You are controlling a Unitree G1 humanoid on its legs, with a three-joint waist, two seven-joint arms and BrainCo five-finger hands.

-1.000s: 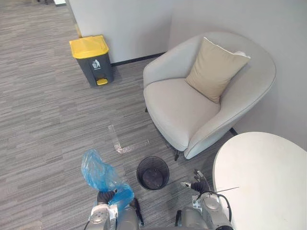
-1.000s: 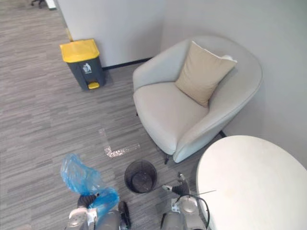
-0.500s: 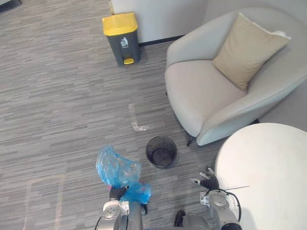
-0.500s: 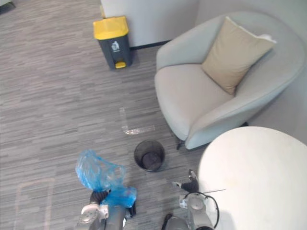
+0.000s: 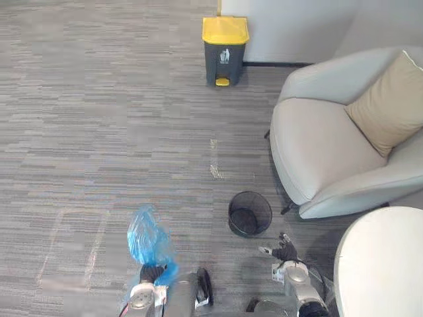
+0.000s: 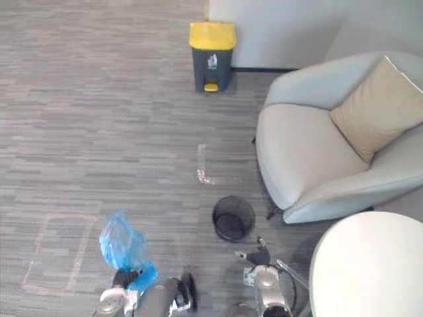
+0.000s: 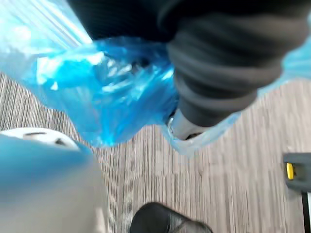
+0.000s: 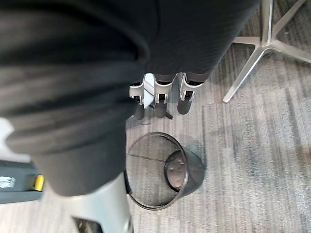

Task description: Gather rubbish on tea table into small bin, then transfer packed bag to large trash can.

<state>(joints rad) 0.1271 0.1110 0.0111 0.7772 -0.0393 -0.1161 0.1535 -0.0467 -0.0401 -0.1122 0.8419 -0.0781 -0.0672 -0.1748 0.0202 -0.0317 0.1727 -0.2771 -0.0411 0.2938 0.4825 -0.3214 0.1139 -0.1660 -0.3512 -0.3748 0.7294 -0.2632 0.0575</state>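
The left hand grips the blue bag; the right hand hangs slack-fingered. With the large trash can well apart at 12 o'clock, a slipping grip could drop the bag.

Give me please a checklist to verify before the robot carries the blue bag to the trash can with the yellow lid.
1. Bag in hand: ok, the blue bag bunches around the left hand.
2. Firmness of that hold: cannot tell, plastic covers the hand in the left wrist view.
3. Right hand free: ok, fingers straight, holding nothing.
4. Small bin emptied: ok, no liner or rubbish inside.
5. Large trash can lid open: not ok, the yellow lid is down.
6. Path over the carpet to it: not ok, the small bin stands in the way.
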